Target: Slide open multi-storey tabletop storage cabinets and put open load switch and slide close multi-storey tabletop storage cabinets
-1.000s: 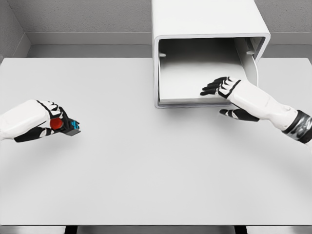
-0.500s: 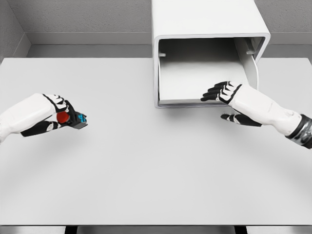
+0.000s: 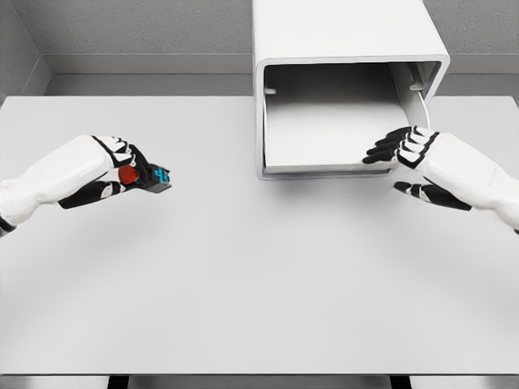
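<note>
we see the load switch [image 3: 147,177] gripped in the left hand [image 3: 113,162], now carried further from the desk's left edge toward the cabinet [image 3: 340,32] at the far edge. right hand [image 3: 409,146], fingers spread and empty, has pulled back to the open compartment's right side, clearing the way for insertion. white desk [image 3: 259,292], grey walls.

The cabinet [image 3: 340,40] looked like smooth white plastic with a faint sheen. The table [image 3: 243,275] was matt and pale grey. My left hand [image 3: 109,166] had glossy white shells and black fingers; its switch [image 3: 146,177] showed a shiny red knob.
</note>
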Robot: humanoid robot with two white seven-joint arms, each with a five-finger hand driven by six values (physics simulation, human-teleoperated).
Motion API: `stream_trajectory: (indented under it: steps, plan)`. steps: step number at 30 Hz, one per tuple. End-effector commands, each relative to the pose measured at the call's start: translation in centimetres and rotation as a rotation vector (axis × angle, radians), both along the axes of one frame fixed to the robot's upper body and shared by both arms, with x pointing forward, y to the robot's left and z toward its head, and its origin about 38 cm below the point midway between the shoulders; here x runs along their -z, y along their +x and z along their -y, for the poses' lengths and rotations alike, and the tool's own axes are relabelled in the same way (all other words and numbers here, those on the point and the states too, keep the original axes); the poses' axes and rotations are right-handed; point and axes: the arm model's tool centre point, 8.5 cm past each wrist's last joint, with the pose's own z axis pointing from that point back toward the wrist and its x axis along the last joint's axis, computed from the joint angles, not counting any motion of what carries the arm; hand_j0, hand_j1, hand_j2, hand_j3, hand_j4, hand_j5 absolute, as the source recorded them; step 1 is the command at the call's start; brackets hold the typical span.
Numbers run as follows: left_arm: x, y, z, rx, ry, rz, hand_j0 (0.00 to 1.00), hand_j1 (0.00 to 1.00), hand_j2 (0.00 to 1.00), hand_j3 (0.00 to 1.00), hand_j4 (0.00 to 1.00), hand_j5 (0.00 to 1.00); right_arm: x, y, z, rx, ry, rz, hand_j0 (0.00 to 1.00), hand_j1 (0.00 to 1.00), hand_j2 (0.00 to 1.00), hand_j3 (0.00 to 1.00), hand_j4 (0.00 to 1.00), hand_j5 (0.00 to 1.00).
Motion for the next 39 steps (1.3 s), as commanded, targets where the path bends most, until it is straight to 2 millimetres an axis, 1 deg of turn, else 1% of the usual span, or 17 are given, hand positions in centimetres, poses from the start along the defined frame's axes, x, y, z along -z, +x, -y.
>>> stream_trajectory:
  steps: [1, 3, 4, 6, 10, 12, 16, 19, 20, 24, 26, 28, 29, 31, 33, 34, 39]
  plan:
    - [0.3, 0.0, 0.7, 0.013, -0.022, -0.008, 0.40, 0.40, 0.40, 0.40, 0.40, 0.40, -2.0, 0.4, 1.1, 0.031, 0.014, 0.051, 0.72, 0.72, 0.72, 0.72, 0.72, 0.72]
    - [0.4, 0.1, 1.2, 0.018, -0.044, -0.005, 0.40, 0.40, 0.40, 0.40, 0.40, 0.40, -2.2, 0.2, 2.1, 0.061, 0.023, 0.056, 0.72, 0.72, 0.72, 0.72, 0.72, 0.72]
    - [0.3, 0.2, 1.5, 0.022, -0.053, 0.000, 0.40, 0.40, 0.40, 0.40, 0.40, 0.40, -2.5, 0.0, 2.7, 0.080, 0.026, 0.064, 0.67, 0.67, 0.67, 0.67, 0.67, 0.67]
    - [0.2, 0.3, 1.9, 0.030, -0.060, 0.005, 0.40, 0.40, 0.40, 0.40, 0.40, 0.40, -3.0, -0.1, 3.9, 0.115, 0.030, 0.078, 0.62, 0.62, 0.62, 0.62, 0.62, 0.62]
    - [-0.1, 0.6, 3.1, 0.050, -0.097, 0.021, 0.40, 0.40, 0.40, 0.40, 0.40, 0.40, -3.3, -0.6, 5.4, 0.161, 0.036, 0.084, 0.61, 0.61, 0.61, 0.61, 0.61, 0.61]
    - [-0.3, 0.8, 3.9, 0.061, -0.117, 0.029, 0.40, 0.40, 0.40, 0.40, 0.40, 0.40, -3.2, -0.5, 6.5, 0.194, 0.035, 0.084, 0.57, 0.57, 0.57, 0.57, 0.57, 0.57]
    - [-0.9, 1.3, 5.1, 0.089, -0.140, 0.048, 0.40, 0.40, 0.40, 0.40, 0.40, 0.40, -2.4, -0.5, 8.1, 0.245, 0.026, 0.059, 0.57, 0.57, 0.57, 0.57, 0.57, 0.57]
    - [-1.3, 1.3, 5.4, 0.096, -0.143, 0.061, 0.40, 0.40, 0.40, 0.40, 0.40, 0.40, -1.1, -0.4, 9.5, 0.288, 0.012, 0.022, 0.56, 0.56, 0.56, 0.56, 0.56, 0.56]
    - [-1.6, 1.3, 5.5, 0.099, -0.139, 0.071, 0.40, 0.40, 0.40, 0.40, 0.40, 0.40, -0.8, -0.5, 9.7, 0.293, 0.010, 0.012, 0.56, 0.56, 0.56, 0.56, 0.56, 0.56]
    - [-3.0, 1.9, 6.9, 0.132, -0.147, 0.109, 0.40, 0.40, 0.40, 0.40, 0.40, 0.40, 1.8, -1.8, 9.8, 0.299, -0.013, -0.059, 0.57, 0.57, 0.57, 0.57, 0.57, 0.57]
    - [-3.7, 2.4, 8.0, 0.152, -0.140, 0.132, 0.40, 0.40, 0.40, 0.40, 0.40, 0.40, 2.4, -2.1, 9.8, 0.299, -0.014, -0.077, 0.57, 0.57, 0.57, 0.57, 0.57, 0.57]
    - [-3.9, 2.7, 9.0, 0.164, -0.149, 0.141, 0.40, 0.40, 0.40, 0.40, 0.40, 0.40, 3.3, -2.6, 9.8, 0.300, -0.014, -0.103, 0.57, 0.57, 0.57, 0.57, 0.57, 0.57]
    - [-4.0, 2.7, 9.1, 0.165, -0.150, 0.144, 0.40, 0.40, 0.40, 0.40, 0.40, 0.40, 3.5, -2.7, 9.5, 0.294, -0.011, -0.108, 0.57, 0.57, 0.57, 0.57, 0.57, 0.57]
    - [-4.3, 2.7, 9.8, 0.175, -0.172, 0.153, 0.40, 0.40, 0.40, 0.40, 0.40, 0.40, 4.7, -3.3, 9.4, 0.297, -0.006, -0.139, 0.56, 0.56, 0.56, 0.56, 0.56, 0.56]
    - [-4.3, 2.7, 10.2, 0.182, -0.181, 0.155, 0.40, 0.40, 0.40, 0.40, 0.40, 0.40, 6.0, -3.7, 8.8, 0.297, 0.000, -0.150, 0.56, 0.56, 0.56, 0.56, 0.56, 0.56]
    - [-4.7, 2.9, 10.5, 0.186, -0.189, 0.167, 0.40, 0.40, 0.40, 0.40, 0.40, 0.40, 6.7, -4.1, 8.7, 0.300, -0.004, -0.165, 0.56, 0.56, 0.56, 0.56, 0.56, 0.56]
    - [-5.1, 2.9, 11.8, 0.211, -0.214, 0.177, 0.40, 0.40, 0.40, 0.40, 0.40, 0.40, 8.9, -4.7, 7.5, 0.304, -0.006, -0.173, 0.56, 0.56, 0.56, 0.56, 0.56, 0.56]
